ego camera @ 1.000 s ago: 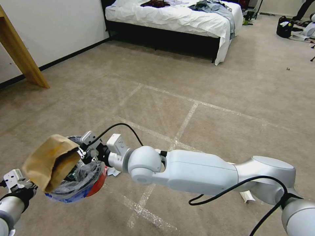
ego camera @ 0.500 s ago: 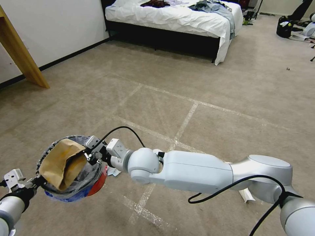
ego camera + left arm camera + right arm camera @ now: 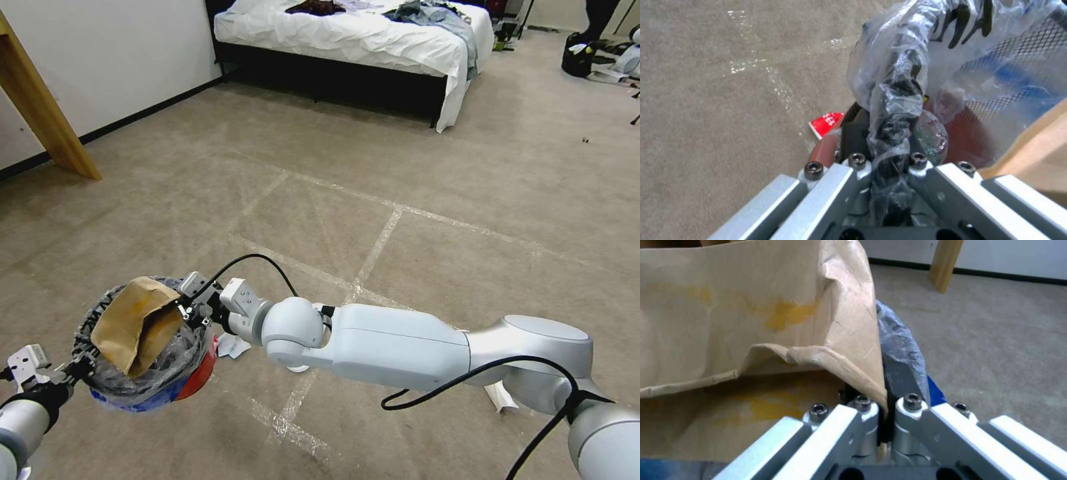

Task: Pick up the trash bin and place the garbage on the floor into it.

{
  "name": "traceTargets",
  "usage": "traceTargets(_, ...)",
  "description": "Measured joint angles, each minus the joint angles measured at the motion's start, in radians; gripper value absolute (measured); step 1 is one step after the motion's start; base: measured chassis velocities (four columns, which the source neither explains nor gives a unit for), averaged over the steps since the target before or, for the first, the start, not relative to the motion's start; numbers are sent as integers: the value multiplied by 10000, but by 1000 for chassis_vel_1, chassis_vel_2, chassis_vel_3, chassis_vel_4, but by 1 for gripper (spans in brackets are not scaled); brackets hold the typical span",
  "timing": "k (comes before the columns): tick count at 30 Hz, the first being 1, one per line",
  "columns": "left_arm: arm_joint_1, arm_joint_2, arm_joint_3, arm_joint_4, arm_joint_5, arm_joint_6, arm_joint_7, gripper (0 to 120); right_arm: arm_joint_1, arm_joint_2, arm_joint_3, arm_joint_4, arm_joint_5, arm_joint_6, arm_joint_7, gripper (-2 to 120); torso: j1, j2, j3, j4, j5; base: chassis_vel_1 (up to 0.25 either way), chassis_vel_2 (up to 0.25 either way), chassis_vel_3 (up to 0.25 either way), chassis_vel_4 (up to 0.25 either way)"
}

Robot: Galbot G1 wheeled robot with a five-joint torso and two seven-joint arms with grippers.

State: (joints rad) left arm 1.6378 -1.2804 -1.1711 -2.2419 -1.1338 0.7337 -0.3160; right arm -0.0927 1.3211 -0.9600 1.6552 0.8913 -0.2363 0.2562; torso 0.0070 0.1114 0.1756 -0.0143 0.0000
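At the lower left of the head view, the left gripper [image 3: 70, 368] pinches the rim of the trash bin [image 3: 190, 373], steadying the blue-and-red bin on the floor [image 3: 413, 280]. In the left wrist view its fingers [image 3: 853, 133] press together on the bag-wrapped rim, the clear plastic liner [image 3: 902, 66] bunched between them, and a red wrapper [image 3: 826, 121] lies on the carpet just beyond.

Just to the right, a brown paper bag [image 3: 137, 323] sits tilted in the mouth of the bin, partly sunk into the liner. The right gripper [image 3: 183, 311] hangs at the bin's right rim, its arm reaching in from the lower right of the frame. The right wrist view shows its jaws pressed together, nipping the edge of the paper bag.

A white scrap [image 3: 232, 345] lies on the carpet beside the bin, under the right wrist. Another white piece [image 3: 500, 398] shows beneath the right elbow.
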Motion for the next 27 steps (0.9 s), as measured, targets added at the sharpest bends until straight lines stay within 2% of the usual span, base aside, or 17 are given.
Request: traceTargets(27,-39,-96,24,75,29,-10,23,0,-6,561,-764,-880,-787,222,-77,0,0,1,0,0,0,0,0,0,0)
